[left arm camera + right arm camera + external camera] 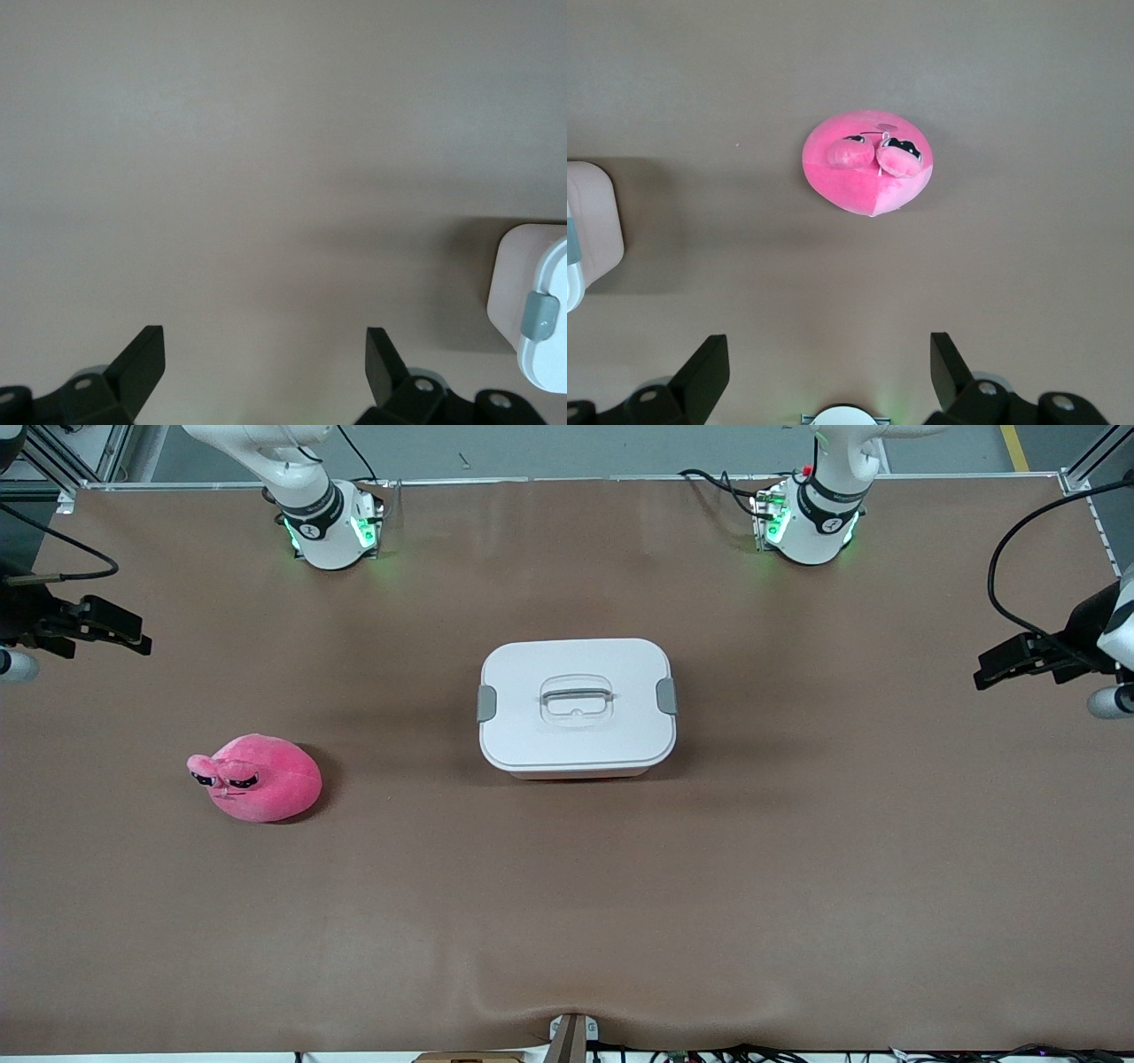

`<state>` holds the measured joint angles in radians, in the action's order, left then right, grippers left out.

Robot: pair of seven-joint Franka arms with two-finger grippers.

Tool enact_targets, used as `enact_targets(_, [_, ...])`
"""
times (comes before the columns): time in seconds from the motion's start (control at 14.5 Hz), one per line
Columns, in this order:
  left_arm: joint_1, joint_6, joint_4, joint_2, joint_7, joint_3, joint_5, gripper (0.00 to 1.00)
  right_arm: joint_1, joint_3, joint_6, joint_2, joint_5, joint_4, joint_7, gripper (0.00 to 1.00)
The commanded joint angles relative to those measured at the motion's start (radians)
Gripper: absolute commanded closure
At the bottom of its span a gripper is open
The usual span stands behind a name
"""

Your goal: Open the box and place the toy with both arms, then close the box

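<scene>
The box (pixel 576 731) stands at the table's middle with its white lid on, both grey latches (pixel 486 703) down and the handle (pixel 576 695) flat. The pink plush toy (pixel 257 777) lies toward the right arm's end, a little nearer the front camera than the box. My right gripper (pixel 133 638) hangs open and empty in the air over the table edge at that end. In the right wrist view it (pixel 830 347) is above bare table, with the toy (pixel 866 174) ahead. My left gripper (pixel 988 673) hangs open and empty over the left arm's end (pixel 266 341); a box corner (pixel 540 310) shows.
The brown table mat (pixel 567 921) is bare apart from the box and toy. The two arm bases (pixel 332 527) stand along the edge farthest from the front camera. Cables lie along the near edge (pixel 709 1056).
</scene>
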<state>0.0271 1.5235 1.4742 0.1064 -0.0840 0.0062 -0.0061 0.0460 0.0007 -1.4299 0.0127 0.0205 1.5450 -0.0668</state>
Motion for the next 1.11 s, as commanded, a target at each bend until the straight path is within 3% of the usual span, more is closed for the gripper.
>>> enact_targets(0.0, [0.007,0.0,-0.074,0.071,-0.01,0.001,0.018,0.0,0.012,0.009,0.008,-0.004,0.004,0.01,-0.015,0.0])
enact_targets(0.55, [0.022,0.112,-0.077,0.136,-0.023,-0.011,0.006,0.0,0.012,0.009,-0.004,-0.005,0.004,0.036,-0.015,0.0])
enact_targets(1.04, [0.137,0.115,-0.075,0.139,-0.371,-0.012,0.005,0.0,0.011,0.009,-0.087,-0.007,0.004,0.128,-0.015,0.0])
